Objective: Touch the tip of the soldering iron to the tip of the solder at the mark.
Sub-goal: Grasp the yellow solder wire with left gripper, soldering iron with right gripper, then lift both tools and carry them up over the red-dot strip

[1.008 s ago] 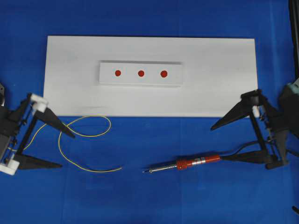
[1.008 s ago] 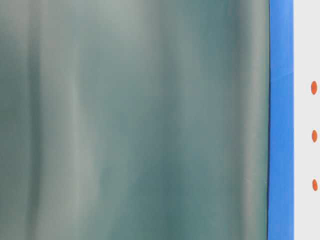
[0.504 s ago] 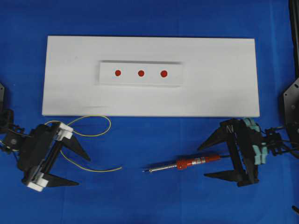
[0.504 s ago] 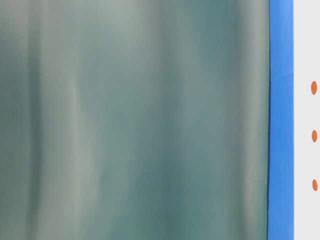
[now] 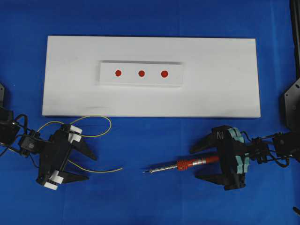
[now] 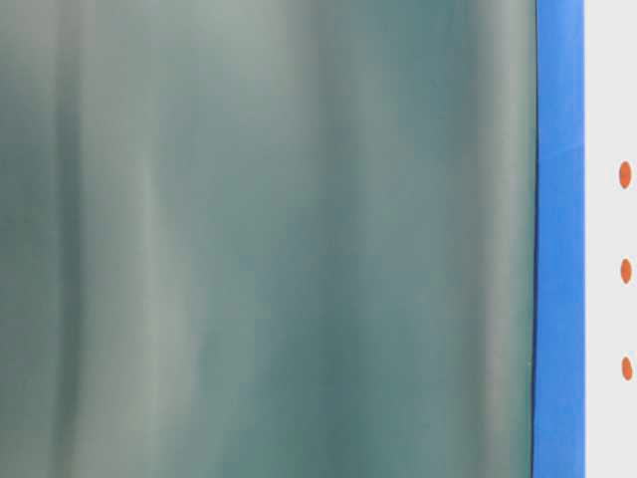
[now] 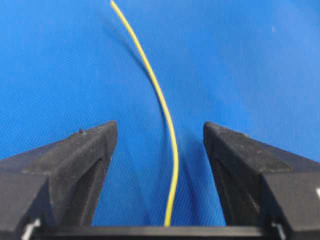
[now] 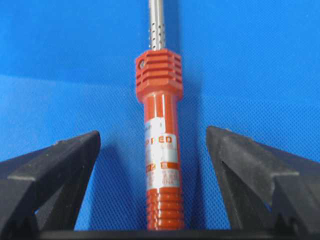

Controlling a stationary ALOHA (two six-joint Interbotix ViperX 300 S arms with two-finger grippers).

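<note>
Both grippers straddle their things on the blue counter, neither closed on anything.

The left gripper (image 5: 89,165), at 8 o'clock in the overhead view, has jaws spread wide around the solder (image 7: 167,120), not touching it. The right gripper (image 5: 196,163), at 4 o'clock, is equally agape around the soldering iron (image 5: 185,165) handle, gaps on both sides. The white board (image 5: 220,75) with three red marks (image 5: 141,73) lies toward 12 o'clock.

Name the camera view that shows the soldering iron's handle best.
The right wrist view: the soldering iron fills the middle, ribbed collar and label print clear. The overhead view shows the whole iron lying on the blue cloth, but small. The table-level and left wrist views show none of it.
</note>
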